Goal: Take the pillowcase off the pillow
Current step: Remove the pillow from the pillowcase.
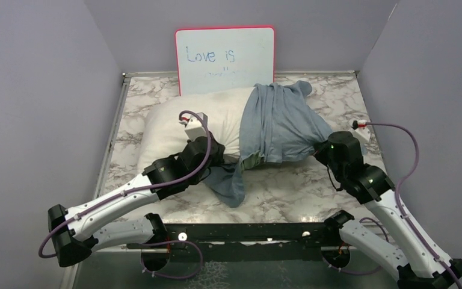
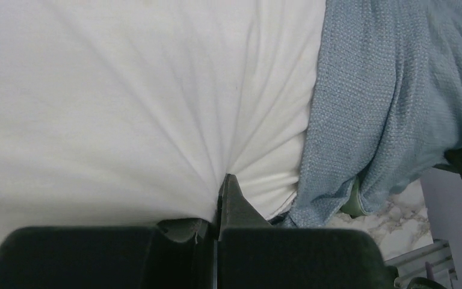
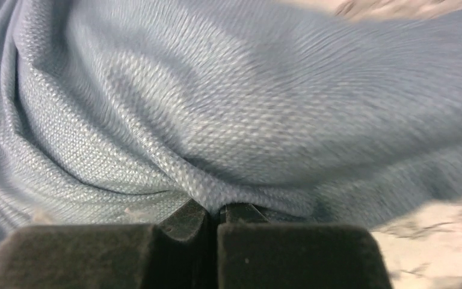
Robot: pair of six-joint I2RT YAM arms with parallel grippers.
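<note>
In the left part of the top view, the white pillow [image 1: 174, 123] lay across the table [image 1: 289, 192], its left half bare and its far edge just in front of the whiteboard [image 1: 224, 57]. At the pillow's near side the left gripper [image 2: 224, 192] was closed on a pinch of the white pillow cloth, and creases ran out from that point in the left wrist view. It seemed to hold only the pillow, with the blue cloth just beside it to the right. The pillowcase [image 1: 283, 126] sat bunched over the right half of the pillow, and one loose flap lay on the table toward the bottom centre. At its lower right, the right gripper [image 3: 216, 211] was closed on a fold of the blue cloth. The step in hand was probably to draw the cover off toward the right while the left side anchored the pillow. To do it well, I think the pull should go along the length of the pillow, low and even, so that the cloth slides and the pillow does not lift or turn toward the board. The room on the right was limited: a narrow strip of table, then its edge and the side wall [image 1: 433, 90]. The bare table toward the lower right looked more open.
</note>
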